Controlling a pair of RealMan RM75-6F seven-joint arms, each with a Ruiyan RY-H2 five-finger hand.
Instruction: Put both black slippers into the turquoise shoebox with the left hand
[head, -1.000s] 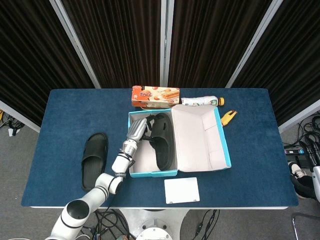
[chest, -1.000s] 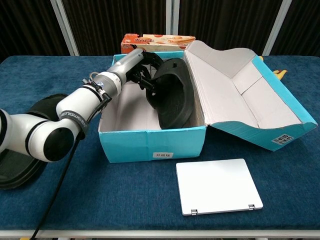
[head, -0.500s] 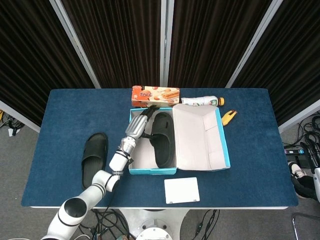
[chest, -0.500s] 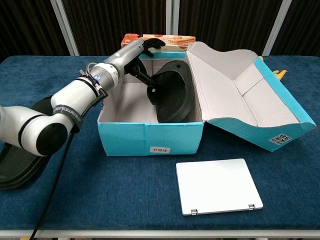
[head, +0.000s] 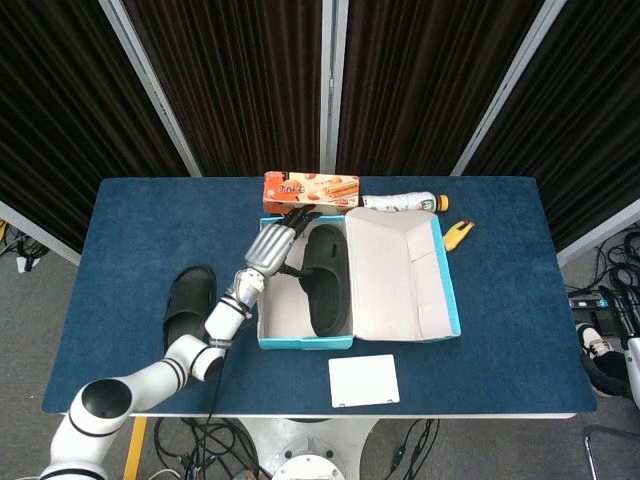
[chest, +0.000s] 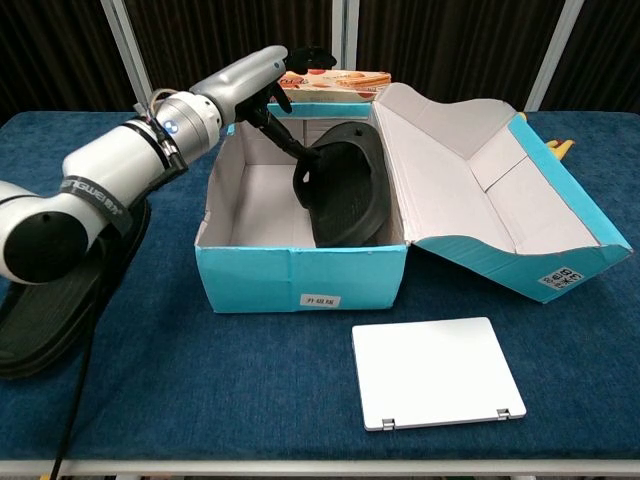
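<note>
My left hand (chest: 262, 72) over the turquoise shoebox (chest: 300, 280), one slipper in, one out.

Left hand (head: 274, 243) sits above the box's far left corner, holding nothing; the fingers (chest: 312, 55) reach out toward the orange snack carton (chest: 335, 79) behind the box, a thumb hanging down toward the slipper. One black slipper (chest: 345, 190) is inside the shoebox (head: 305, 343), leaning on its side against the right wall next to the opened lid (chest: 480, 180). The other black slipper (head: 187, 302) lies flat on the blue table (head: 130, 220) left of the box, beside my forearm. A closed white hinged device, like a small laptop, lies in front of the box. A bottle (head: 400, 202) lies behind the lid. Right hand isn't in either view.
</note>
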